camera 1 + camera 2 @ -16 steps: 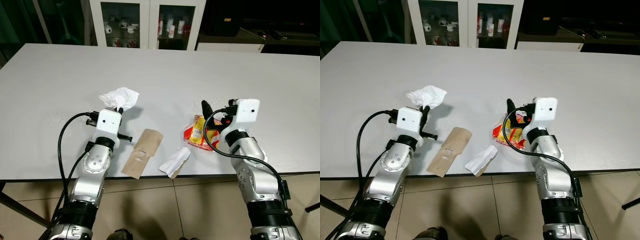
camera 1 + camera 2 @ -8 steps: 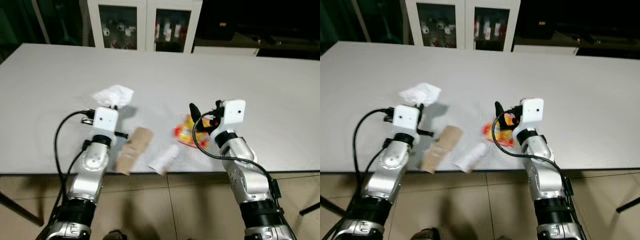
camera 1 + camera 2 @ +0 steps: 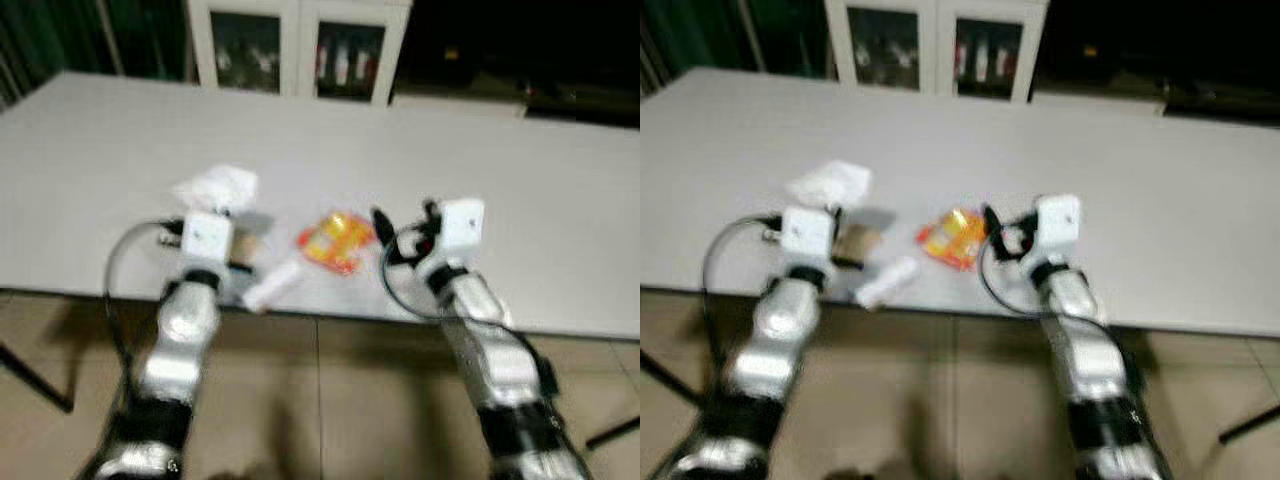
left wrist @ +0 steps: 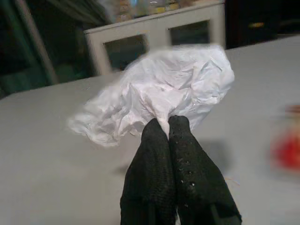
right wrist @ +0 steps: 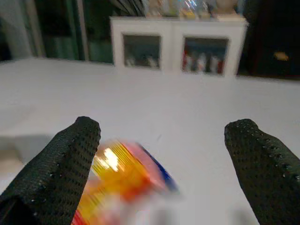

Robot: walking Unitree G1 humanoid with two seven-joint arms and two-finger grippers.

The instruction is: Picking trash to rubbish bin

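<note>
While the left pincer (image 4: 168, 126) pinches crumpled white tissue (image 4: 159, 91), the right pincer (image 5: 161, 140) gapes over a yellow-red wrapper (image 5: 117, 176).

Matt pale grey tabletop (image 3: 120, 140), crinkled thin white plastic bag (image 4: 159, 96), dimpled black rubbery fingers (image 4: 187, 164) of left claw (image 4: 168, 123), glossy red-yellow foil wrapper (image 3: 335, 240), rolled white paper tissue (image 3: 272, 288), brushed silver metal arms, glazed white cabinet (image 3: 300, 45)

white tissue (image 4: 159, 93); red-yellow wrapper (image 3: 335, 240) — grey table (image 3: 520, 180)

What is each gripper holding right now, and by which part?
Left gripper pinches the crumpled white tissue at its bottom fold. Right gripper is open, holding nothing.
</note>
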